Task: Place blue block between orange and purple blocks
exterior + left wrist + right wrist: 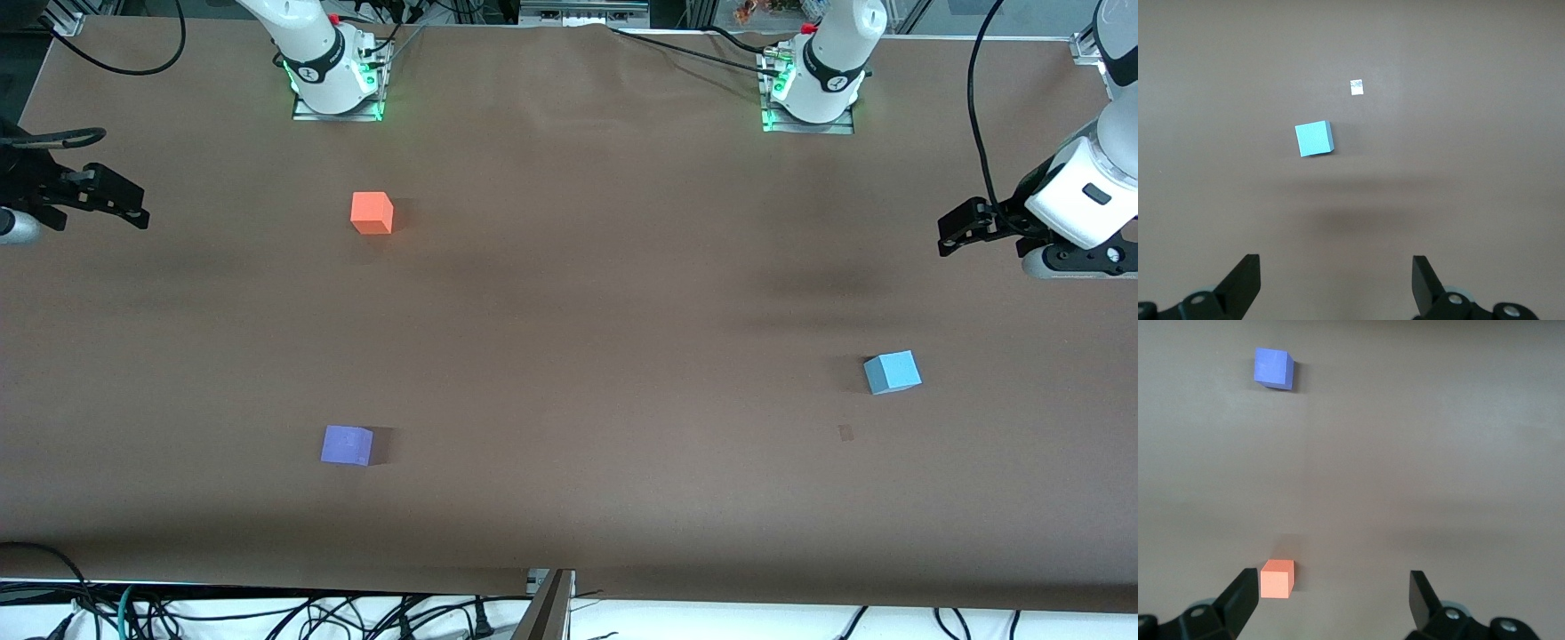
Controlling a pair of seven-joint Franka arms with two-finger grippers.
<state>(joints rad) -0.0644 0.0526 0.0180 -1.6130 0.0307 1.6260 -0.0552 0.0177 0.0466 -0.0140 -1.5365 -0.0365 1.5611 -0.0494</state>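
**Three cubes on my desk, all apart**

The blue block [892,372] is a small light sky-blue cube. It sits flat on the desk [569,356], toward my left arm's end, turned a little. The orange block [372,212] lies toward my right arm's end, near that arm's base. The purple block [347,444] lies nearer to the front camera than the orange one. All three are well apart.
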